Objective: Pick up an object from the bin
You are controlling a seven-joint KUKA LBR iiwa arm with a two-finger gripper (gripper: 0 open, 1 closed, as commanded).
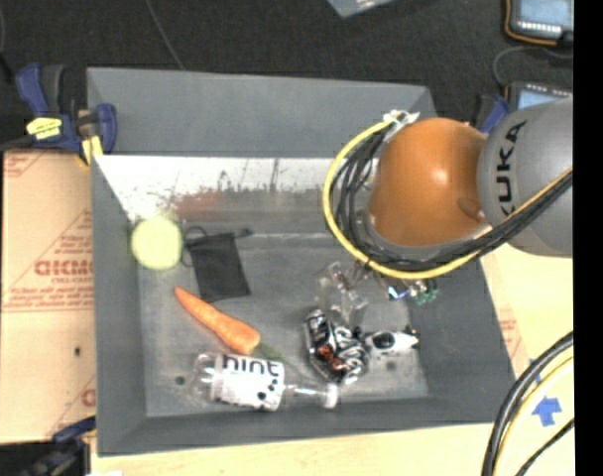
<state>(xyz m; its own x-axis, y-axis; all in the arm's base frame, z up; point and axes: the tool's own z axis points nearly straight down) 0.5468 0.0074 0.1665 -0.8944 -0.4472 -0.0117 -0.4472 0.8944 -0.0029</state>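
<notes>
A: Six loose things in the grey bin (118, 315). Where's the pincer (343, 288)?
B: Under the orange wrist cover (425, 181), toward 3 o'clock. Apart or together, cannot tell.
A: Nearest thing?
B: Crumpled black, red and white wrapper (331, 347) at 5 o'clock, just below the pincer. Small white-and-black piece (395, 342) beside it.
A: Rest?
B: Carrot (217, 322) and clear bottle (244, 380) at 7; black pouch (218, 266) and pale green disc (157, 243) toward 10.

Grey bin (282, 117) with carrot (217, 322), bottle (244, 382), pouch (217, 266).
</notes>
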